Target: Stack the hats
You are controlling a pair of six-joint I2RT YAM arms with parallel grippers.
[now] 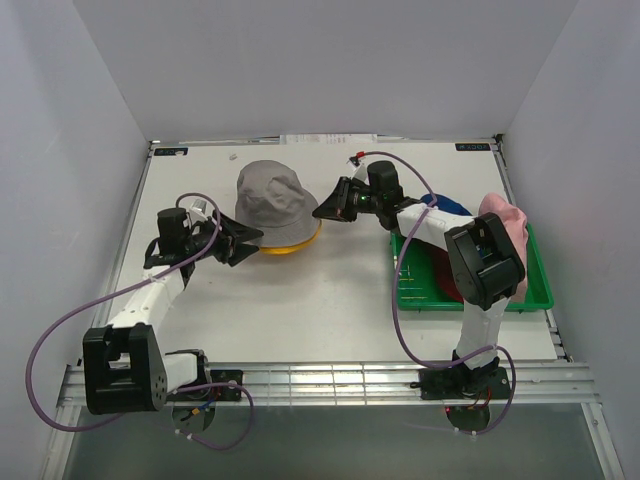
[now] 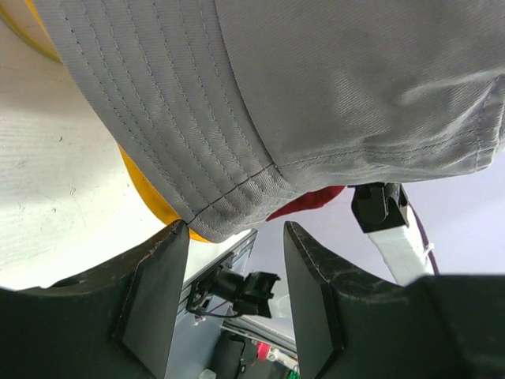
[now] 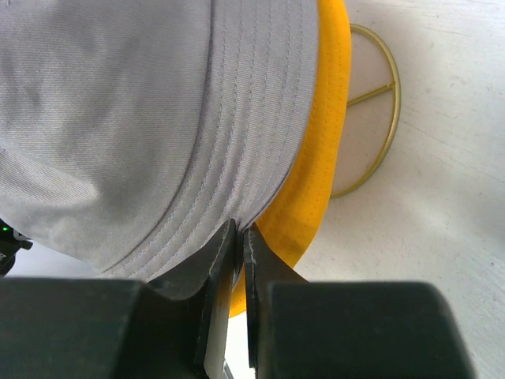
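Observation:
The grey hat [image 1: 272,200] sits on top of the yellow hat [image 1: 292,246] at the table's middle back. My right gripper [image 1: 322,211] is shut on the grey hat's right brim [image 3: 237,189], with the yellow hat's brim [image 3: 316,158] just under it. My left gripper [image 1: 250,241] is open at the left edge of the hats, its jaws apart just below the grey brim [image 2: 221,189] and holding nothing; the yellow brim [image 2: 150,189] shows beside it. The dark red hat [image 1: 443,277], the blue hat [image 1: 455,205] and the pink hat [image 1: 506,224] lie at the green tray.
The green tray [image 1: 535,297] stands at the right, partly covered by my right arm. A thin gold wire stand [image 3: 381,118] shows under the yellow hat. White walls close in the table on the left, back and right.

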